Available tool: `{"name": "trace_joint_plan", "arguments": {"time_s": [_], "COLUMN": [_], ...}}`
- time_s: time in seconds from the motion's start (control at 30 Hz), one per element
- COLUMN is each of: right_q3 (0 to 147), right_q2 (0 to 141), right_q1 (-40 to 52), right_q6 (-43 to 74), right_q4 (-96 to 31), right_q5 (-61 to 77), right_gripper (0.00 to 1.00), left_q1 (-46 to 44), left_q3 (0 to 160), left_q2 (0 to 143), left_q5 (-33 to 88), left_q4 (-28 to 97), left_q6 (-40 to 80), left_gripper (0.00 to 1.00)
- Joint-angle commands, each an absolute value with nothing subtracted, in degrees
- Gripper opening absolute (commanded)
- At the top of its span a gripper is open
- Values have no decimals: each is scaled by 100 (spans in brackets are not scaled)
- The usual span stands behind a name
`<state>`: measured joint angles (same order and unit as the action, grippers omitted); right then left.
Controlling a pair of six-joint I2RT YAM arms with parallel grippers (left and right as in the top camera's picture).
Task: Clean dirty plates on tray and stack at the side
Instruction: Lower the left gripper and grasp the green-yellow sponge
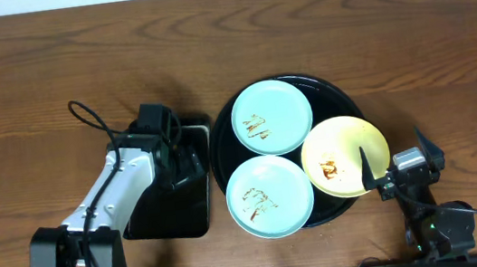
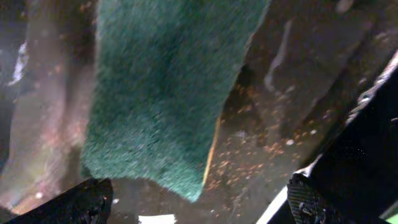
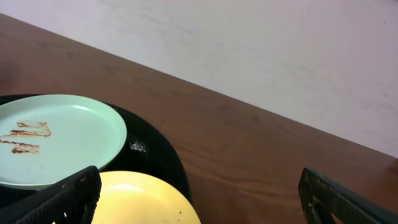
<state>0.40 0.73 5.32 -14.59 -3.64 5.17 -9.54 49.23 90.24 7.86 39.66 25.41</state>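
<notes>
l gripper [image 2: 199, 202] splayed over sponge [image 2: 155, 93]

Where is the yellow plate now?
Overhead view: the yellow plate lies on the right side of the round black tray, right of the far mint plate and the near mint plate.

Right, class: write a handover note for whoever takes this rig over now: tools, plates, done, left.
Left tool: open, over the sponge at the small tray, not gripping it.
Right tool: open, empty, by the yellow plate's edge.
Plates: two blue plates and the yellow one, all on the round tray, all smeared brown.
Done: nothing wiped or stacked.
Left: grip sponge, wipe each plate, stack them on the table beside the tray.
</notes>
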Motion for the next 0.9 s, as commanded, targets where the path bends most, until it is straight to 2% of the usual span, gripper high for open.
{"name": "trace_joint_plan", "arguments": {"time_s": [0.0, 0.2, 0.57, 0.63, 0.77, 0.8, 0.83, 0.87], "right_q3": [32, 32, 32, 32, 32, 32, 32, 32], "right_q2": [38, 38, 38, 38, 38, 38, 38, 38], "right_q1": [582, 582, 582, 582, 582, 582, 582, 582], "right_q6": [-1417, -1417, -1417, -1417, -1417, -1417, -1417, -1417], "right_q4": [-386, -386, -386, -386, -386, -386, -386, -386], "right_q5": [541, 541, 541, 541, 541, 541, 541, 541], "right_gripper": [99, 99, 99, 99, 99, 99, 99, 99], "left_q1": [-930, -930, -930, -930, -930, -930, -930, -930], "left_q3": [4980, 5004, 5004, 5004, 5004, 5004, 5004, 5004], "left_q2": [9052, 9054, 9233, 9345, 9642, 9725, 9791, 9839], "left_q5": [471, -471, -303, -301, -301, -303, -301, -301], "left_q4": [4152, 4486, 3590, 3562, 3540, 3540, 3538, 3533], "left_q6": [2285, 1774, 1223, 1227, 1302, 1356, 1402, 1431], "left_gripper": [89, 89, 89, 78, 64, 54, 34, 8]}}
